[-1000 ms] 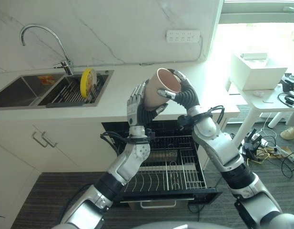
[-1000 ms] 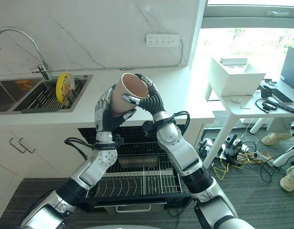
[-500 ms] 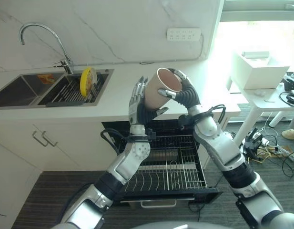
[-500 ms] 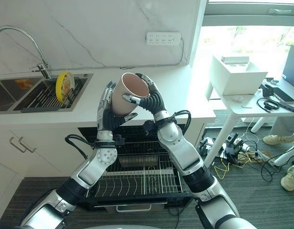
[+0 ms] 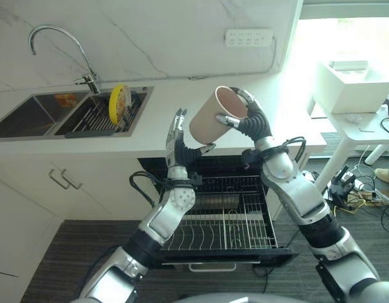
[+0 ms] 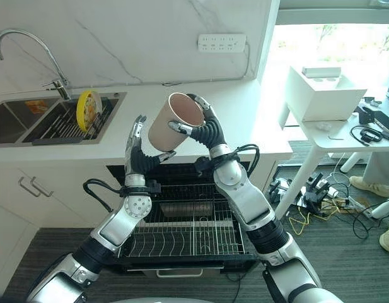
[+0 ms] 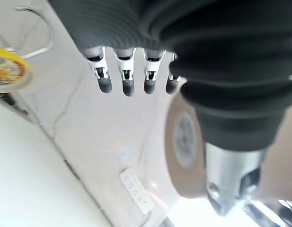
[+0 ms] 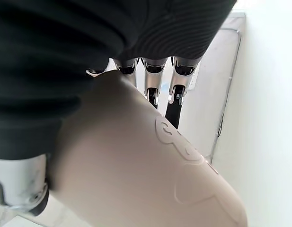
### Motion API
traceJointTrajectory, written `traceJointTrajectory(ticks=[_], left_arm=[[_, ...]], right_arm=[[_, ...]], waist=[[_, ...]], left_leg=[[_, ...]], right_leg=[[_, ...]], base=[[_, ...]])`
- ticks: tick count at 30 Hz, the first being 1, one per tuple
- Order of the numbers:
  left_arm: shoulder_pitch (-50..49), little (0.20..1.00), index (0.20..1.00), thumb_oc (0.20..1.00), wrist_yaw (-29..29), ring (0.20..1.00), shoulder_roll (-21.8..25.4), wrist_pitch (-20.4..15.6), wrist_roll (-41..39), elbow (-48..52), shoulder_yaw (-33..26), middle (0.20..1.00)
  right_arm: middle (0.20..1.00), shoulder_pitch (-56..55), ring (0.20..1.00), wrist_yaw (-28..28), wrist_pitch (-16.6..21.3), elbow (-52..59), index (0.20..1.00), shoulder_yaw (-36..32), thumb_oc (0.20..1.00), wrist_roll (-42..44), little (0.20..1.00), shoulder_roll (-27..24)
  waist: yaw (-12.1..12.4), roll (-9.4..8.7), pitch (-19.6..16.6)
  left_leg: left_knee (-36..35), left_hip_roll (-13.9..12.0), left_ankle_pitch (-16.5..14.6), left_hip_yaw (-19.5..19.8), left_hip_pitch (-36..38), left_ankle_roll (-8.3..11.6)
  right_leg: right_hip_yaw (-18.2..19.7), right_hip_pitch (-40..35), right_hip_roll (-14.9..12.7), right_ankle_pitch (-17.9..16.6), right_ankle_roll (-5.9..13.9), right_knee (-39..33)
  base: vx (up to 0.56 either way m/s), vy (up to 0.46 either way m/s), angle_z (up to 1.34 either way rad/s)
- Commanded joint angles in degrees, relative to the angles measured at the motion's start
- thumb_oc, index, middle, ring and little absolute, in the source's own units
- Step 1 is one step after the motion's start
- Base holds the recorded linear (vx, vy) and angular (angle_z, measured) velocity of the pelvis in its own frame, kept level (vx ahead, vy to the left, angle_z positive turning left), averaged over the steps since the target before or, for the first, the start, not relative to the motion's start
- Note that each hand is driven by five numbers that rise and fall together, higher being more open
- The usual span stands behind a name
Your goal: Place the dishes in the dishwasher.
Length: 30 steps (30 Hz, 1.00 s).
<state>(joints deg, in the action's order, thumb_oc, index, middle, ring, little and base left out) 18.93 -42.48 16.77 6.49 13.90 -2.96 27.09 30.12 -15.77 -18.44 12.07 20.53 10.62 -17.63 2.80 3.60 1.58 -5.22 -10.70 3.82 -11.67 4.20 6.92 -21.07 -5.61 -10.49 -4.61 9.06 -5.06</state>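
A tan cup (image 5: 212,118) is held in the air above the counter edge, tilted with its mouth up and to the right. My right hand (image 5: 249,121) is shut on it, fingers over the rim and side; the cup (image 8: 150,175) shows close against those fingers (image 8: 155,85). My left hand (image 5: 177,142) stands just left of and below the cup, fingers straight and off it, its thumb close under the base. The left wrist view has the cup's base (image 7: 184,150) past the thumb. The dishwasher's lower rack (image 5: 227,222) is pulled out below, with nothing on its wire tines.
A yellow plate (image 5: 118,104) stands on edge in the sink's drying rack (image 5: 96,118) at left, beside the faucet (image 5: 55,36). White counter (image 5: 270,104) runs behind the hands. A white table (image 5: 364,129) with a white box (image 5: 348,85) stands at right.
My left hand has come off the cup and dropped slightly, fingers straightened. The cup now rests in the right hand alone, at about the same height. The camera has shifted a bit.
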Motion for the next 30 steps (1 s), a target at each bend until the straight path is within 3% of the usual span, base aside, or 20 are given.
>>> traceJointTrajectory(ticks=[1, 11, 17, 20, 21, 23, 26, 30], left_arm=[[3.63, 1.000, 1.000, 1.000, -1.20, 1.000, 4.87, -2.49, -2.09, 0.61, -3.80, 1.000], [-6.88, 1.000, 1.000, 1.000, 4.20, 1.000, 8.83, -2.18, -7.67, 6.52, -14.37, 1.000], [-14.54, 1.000, 1.000, 1.000, 10.07, 1.000, 11.02, -2.49, -11.57, 11.42, -20.19, 1.000], [-14.14, 1.000, 1.000, 1.000, 13.53, 1.000, 11.54, -3.51, -13.39, 11.70, -19.61, 1.000], [-12.22, 1.000, 1.000, 1.000, 14.08, 1.000, 11.94, -3.62, -14.10, 11.99, -17.89, 1.000], [-9.27, 1.000, 1.000, 1.000, 15.19, 1.000, 12.31, -3.69, -14.89, 11.22, -15.79, 1.000], [-5.77, 1.000, 1.000, 1.000, 17.01, 1.000, 13.28, -3.34, -17.06, 11.21, -14.46, 1.000], [-4.86, 1.000, 1.000, 1.000, 19.48, 1.000, 14.05, -2.15, -18.79, 12.62, -14.52, 1.000]], right_arm=[[0.200, 5.00, 0.200, -1.21, 2.20, 5.95, 0.200, -5.11, 0.200, -2.26, 0.200, -0.04], [0.200, -4.65, 0.200, 2.01, 5.13, 10.47, 0.200, -12.56, 0.200, -5.08, 0.200, -8.14], [0.200, -12.32, 0.200, 5.69, 9.28, 14.60, 0.200, -19.26, 0.200, -3.35, 0.200, -14.28], [0.200, -11.20, 0.200, 4.85, 10.73, 14.46, 0.200, -20.43, 0.200, -3.20, 0.200, -16.53], [0.200, -8.63, 0.200, 4.17, 11.02, 13.80, 0.200, -20.56, 0.200, -3.43, 0.200, -18.18], [0.200, -4.30, 0.200, 3.38, 11.16, 12.60, 0.200, -20.20, 0.200, -3.65, 0.200, -20.10], [0.200, -1.38, 0.200, 2.32, 13.25, 11.45, 0.200, -19.54, 0.200, -3.22, 0.200, -22.79], [0.200, -3.46, 0.200, 1.78, 14.66, 13.09, 0.200, -21.29, 0.200, -2.82, 0.200, -24.68]], waist=[[1.05, -4.16, -0.19], [1.76, -4.27, 0.15], [1.30, -4.66, 1.29], [1.21, -4.53, 3.30], [1.38, -4.54, 5.64], [0.57, -3.96, 8.04], [-0.81, -2.36, 10.33], [-1.77, -2.36, 12.36]], left_leg=[[0.22, -2.35, -1.95, -1.17, 0.94, 0.79], [0.22, -2.10, -2.18, -1.03, 1.27, 0.86], [0.22, -2.27, -1.53, -1.89, 1.60, 1.52], [0.76, -1.48, -1.05, -1.99, 0.45, 2.21], [5.00, -1.37, -1.26, -0.69, -3.23, 3.09], [9.53, -2.35, -2.03, -0.77, -7.39, 2.89], [10.13, -2.70, -2.11, -2.39, -9.16, 1.66], [14.98, -1.52, -4.61, -3.93, -10.93, 1.33]], right_leg=[[-1.70, -1.82, -3.96, 2.93, 0.91, 0.06], [-2.22, -2.48, -3.88, 2.98, 0.97, 0.06], [-1.75, -3.64, -0.93, 4.17, -0.33, 0.19], [-0.47, -2.44, 0.17, 4.56, -0.92, 0.90], [0.59, -1.07, 0.25, 4.93, -1.35, 2.15], [1.40, 2.65, -0.03, 6.15, -1.75, 6.09], [0.65, 8.70, -1.94, 8.36, -1.07, 13.33], [0.48, 11.92, -4.67, 9.05, 0.27, 17.90]], base=[[0.00, 0.000, 0.00], [0.03, -0.014, 0.03], [0.07, -0.098, 0.10], [-0.13, -0.082, 0.00], [-0.26, 0.018, -0.02], [-0.36, 0.146, 0.03], [-0.18, 0.245, 0.03], [-0.04, 0.118, -0.09]])
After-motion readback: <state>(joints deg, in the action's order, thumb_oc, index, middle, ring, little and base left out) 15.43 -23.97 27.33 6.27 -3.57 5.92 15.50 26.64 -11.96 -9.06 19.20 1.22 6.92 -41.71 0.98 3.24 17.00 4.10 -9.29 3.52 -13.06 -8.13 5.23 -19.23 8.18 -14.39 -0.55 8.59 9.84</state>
